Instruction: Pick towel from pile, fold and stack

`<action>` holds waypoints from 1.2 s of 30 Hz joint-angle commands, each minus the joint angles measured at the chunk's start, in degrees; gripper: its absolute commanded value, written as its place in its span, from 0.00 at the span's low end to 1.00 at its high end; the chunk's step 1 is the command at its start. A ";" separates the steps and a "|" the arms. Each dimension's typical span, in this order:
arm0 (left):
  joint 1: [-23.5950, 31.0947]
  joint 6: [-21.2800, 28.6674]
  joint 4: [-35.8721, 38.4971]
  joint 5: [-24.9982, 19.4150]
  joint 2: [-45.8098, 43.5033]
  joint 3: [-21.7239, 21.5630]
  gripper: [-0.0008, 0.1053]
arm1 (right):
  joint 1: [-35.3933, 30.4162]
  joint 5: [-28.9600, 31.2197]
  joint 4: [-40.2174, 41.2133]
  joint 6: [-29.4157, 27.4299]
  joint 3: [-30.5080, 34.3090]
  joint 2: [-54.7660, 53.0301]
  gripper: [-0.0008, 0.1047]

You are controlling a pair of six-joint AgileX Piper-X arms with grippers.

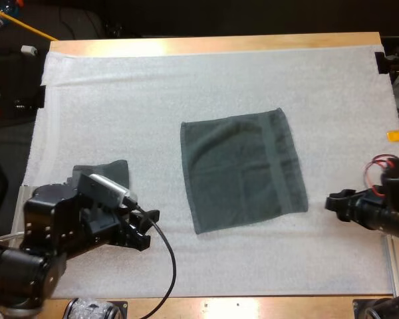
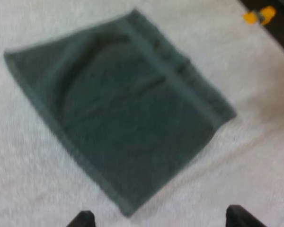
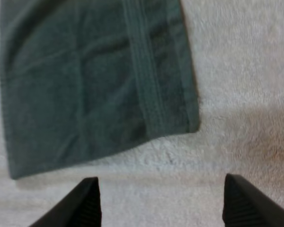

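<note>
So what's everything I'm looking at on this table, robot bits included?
spread towel: one, dark grey-green, flat near the mat's middle.
second towel: one, dark grey-green, at the mat's left side in the high view, partly hidden behind the left arm.
mat: one, white, covering most of the table.
table: one, wooden, under the mat.
left gripper: one, black, open, near the second towel.
right gripper: one, black, open, beside the spread towel's right edge.
</note>
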 commanded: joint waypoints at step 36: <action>-0.27 0.05 -0.85 2.06 -0.04 7.15 0.53 | -0.25 -4.33 -34.56 11.37 15.79 36.24 0.22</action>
